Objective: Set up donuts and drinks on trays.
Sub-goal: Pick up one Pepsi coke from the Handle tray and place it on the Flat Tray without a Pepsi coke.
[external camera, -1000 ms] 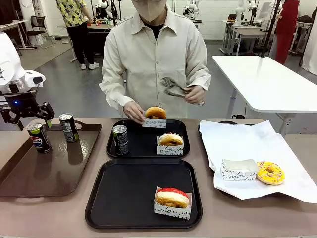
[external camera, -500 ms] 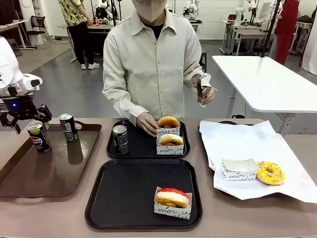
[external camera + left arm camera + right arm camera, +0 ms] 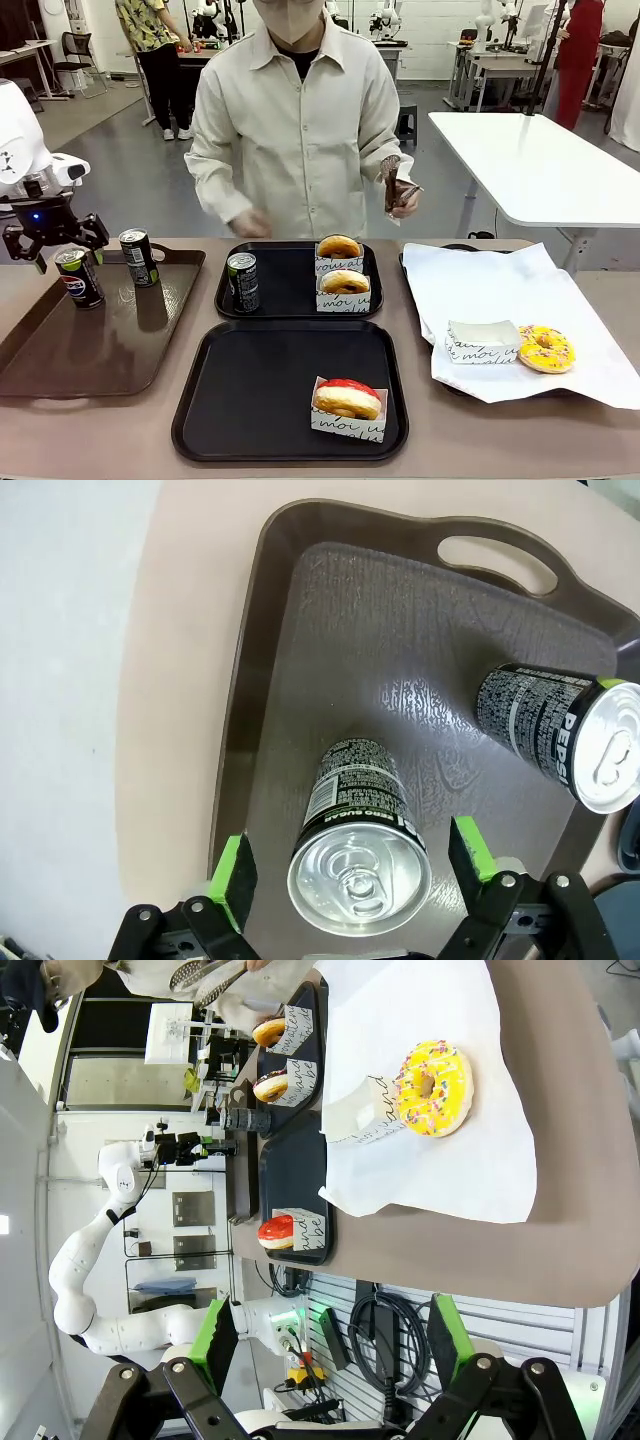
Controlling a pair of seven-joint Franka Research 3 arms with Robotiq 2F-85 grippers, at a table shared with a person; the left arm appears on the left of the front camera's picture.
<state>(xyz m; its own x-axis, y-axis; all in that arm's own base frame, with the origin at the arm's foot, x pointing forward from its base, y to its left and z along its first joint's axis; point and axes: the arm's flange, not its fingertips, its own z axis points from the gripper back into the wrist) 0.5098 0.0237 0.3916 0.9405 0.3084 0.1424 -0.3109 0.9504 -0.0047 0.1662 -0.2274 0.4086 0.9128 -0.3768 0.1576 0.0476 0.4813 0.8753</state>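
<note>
Left pincer (image 3: 352, 865) spread over can (image 3: 355, 780) at brown tray's (image 3: 300, 630) far-left corner; off-centre squeeze may topple it toward neighbouring can (image 3: 545, 735).

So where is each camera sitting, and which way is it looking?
Front: between the arms, looking across the table at the person; the left arm shows at left.
Left wrist: on that arm, looking down past its open jaws at a can on the brown tray.
Right wrist: rolled sideways, open jaws at the bottom, looking over the sprinkled donut.
Shared: front and right wrist both show that donut.
</note>
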